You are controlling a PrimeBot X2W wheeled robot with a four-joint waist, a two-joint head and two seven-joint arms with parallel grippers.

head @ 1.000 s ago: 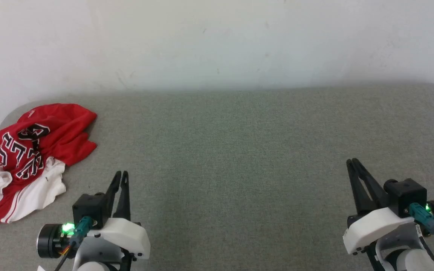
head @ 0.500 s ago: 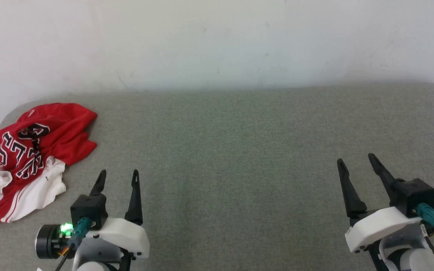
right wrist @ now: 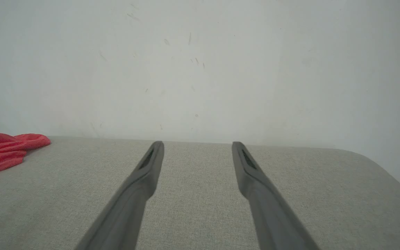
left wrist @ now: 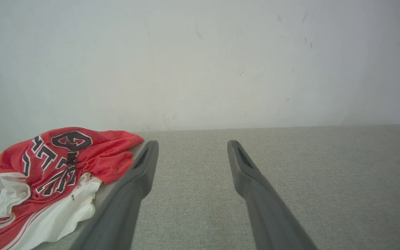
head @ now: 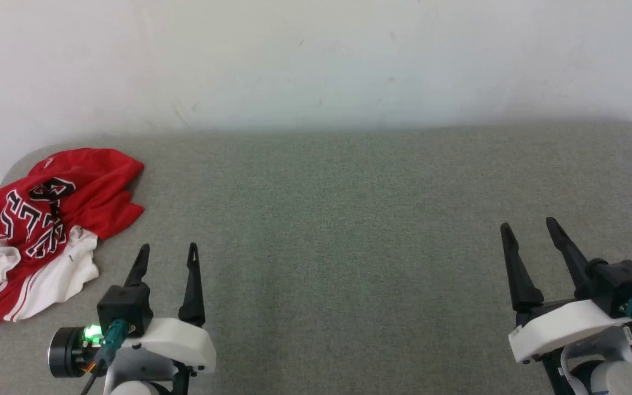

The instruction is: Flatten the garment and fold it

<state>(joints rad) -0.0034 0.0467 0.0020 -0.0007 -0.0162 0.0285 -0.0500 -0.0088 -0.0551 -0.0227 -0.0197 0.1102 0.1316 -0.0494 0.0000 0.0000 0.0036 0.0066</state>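
My head camera looks forward and down onto the grey surface [head: 349, 219], taking in most of its width back to the white wall [head: 316, 60], with my left gripper [head: 168, 247] at the lower left and my right gripper [head: 528, 224] at the lower right. My left wrist camera sits low over that surface, looking along its own fingers [left wrist: 142, 173] toward the wall. My right wrist camera faces the same way from further right. All three views share the wall and the crumpled garment [head: 47, 208] at the surface's left end; the right wrist catches its red edge
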